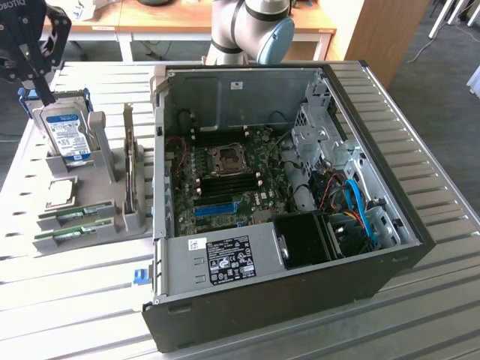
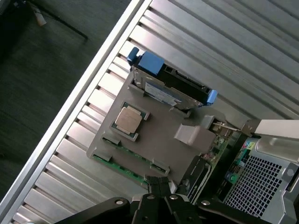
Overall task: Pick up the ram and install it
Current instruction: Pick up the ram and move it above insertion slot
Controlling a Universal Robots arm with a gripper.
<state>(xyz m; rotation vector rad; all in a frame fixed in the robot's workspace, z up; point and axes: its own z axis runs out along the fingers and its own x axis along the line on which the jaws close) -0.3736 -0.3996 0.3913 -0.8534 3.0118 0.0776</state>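
Tool (image 2: 160, 184) fully closed, holding nothing, hovers high above the ram (image 2: 117, 167).

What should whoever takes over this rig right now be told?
Gripper: shut and empty, high over the grey holder.
Ram: two green sticks lie in the holder near the processor, beside the open computer case.
Done: nothing; no stick lifted or installed yet.
Left: the whole pick-up and install.

2 ram sticks (image 1: 75, 212) in holder (image 1: 103, 154); case (image 1: 225, 259) at exterior view's right.
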